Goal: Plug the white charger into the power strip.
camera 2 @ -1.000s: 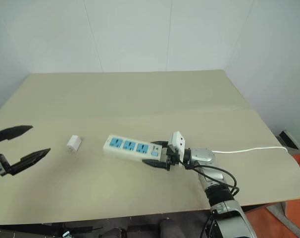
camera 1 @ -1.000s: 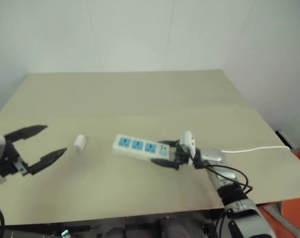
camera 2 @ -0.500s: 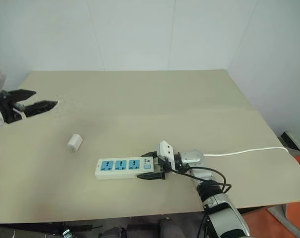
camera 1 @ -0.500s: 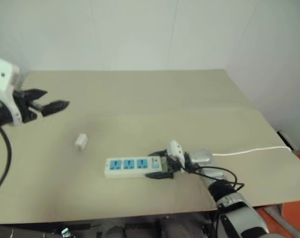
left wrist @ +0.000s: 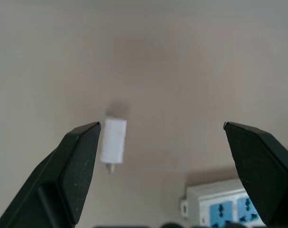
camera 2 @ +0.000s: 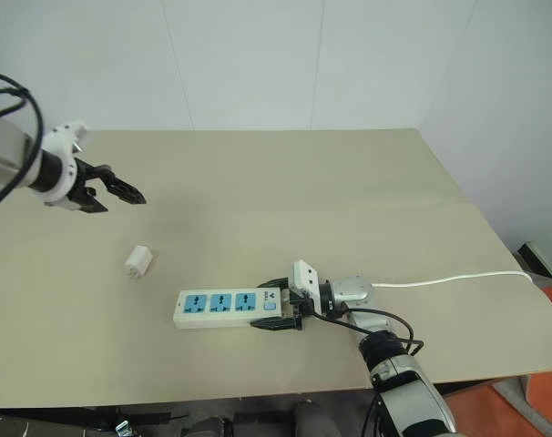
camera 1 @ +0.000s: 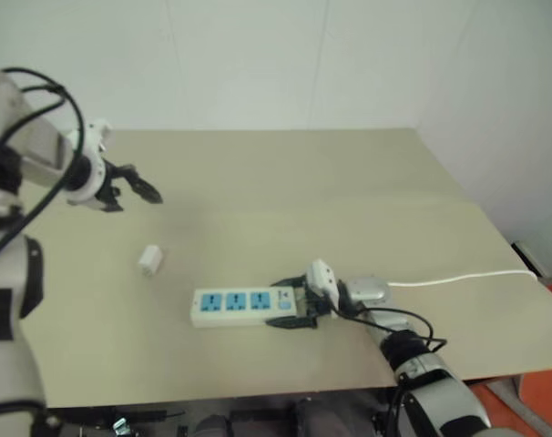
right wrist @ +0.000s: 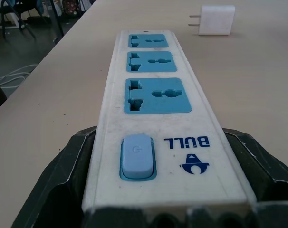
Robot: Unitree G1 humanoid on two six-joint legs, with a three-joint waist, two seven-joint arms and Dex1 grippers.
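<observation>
The right gripper (camera 2: 278,310) sits at the switch end of the power strip (camera 2: 223,308), 1 finger against each long side, so the strip runs away from it toward the robot's left, flat on the table (camera 2: 285,182). Its 3 sockets lie in a row beyond the fingertips, and the cord (camera 2: 454,279) trails off behind the gripper to the right. The white charger (camera 2: 138,262) lies on the table past the strip's far end, apart from it. The left gripper (camera 2: 121,191) hangs above the table behind the charger, fingers spread, with the charger below and just ahead of them, nearer 1 finger (left wrist: 77,164) than the other.
</observation>
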